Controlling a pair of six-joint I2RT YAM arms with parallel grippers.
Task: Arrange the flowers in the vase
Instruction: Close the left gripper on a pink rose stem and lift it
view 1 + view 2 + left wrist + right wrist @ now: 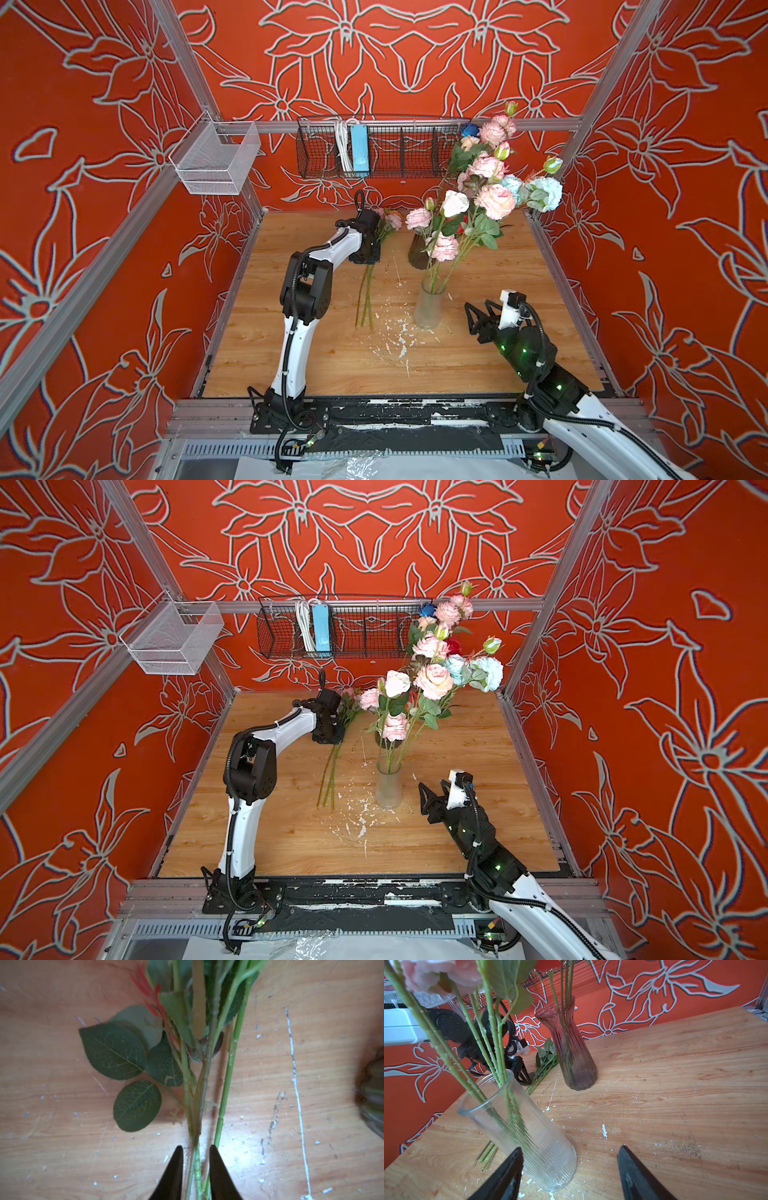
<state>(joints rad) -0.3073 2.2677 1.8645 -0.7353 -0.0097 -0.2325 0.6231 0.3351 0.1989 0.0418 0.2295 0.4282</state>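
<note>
Late stage: many flowers (494, 201) stand in the clear vase (430, 307); left claw (196, 1147) is closing on the last loose stems (365, 295), mid-frame; right claw (571, 1147) spread.

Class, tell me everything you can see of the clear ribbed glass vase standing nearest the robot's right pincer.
The clear ribbed glass vase is a straight transparent cylinder with fine vertical ribs and a smooth, slightly flared rim. It stands upright on the scratched wooden table. Several green flower stems lean out of it, their ends inside. The open right pincer sits close beside it; in both top views they look apart.
</note>
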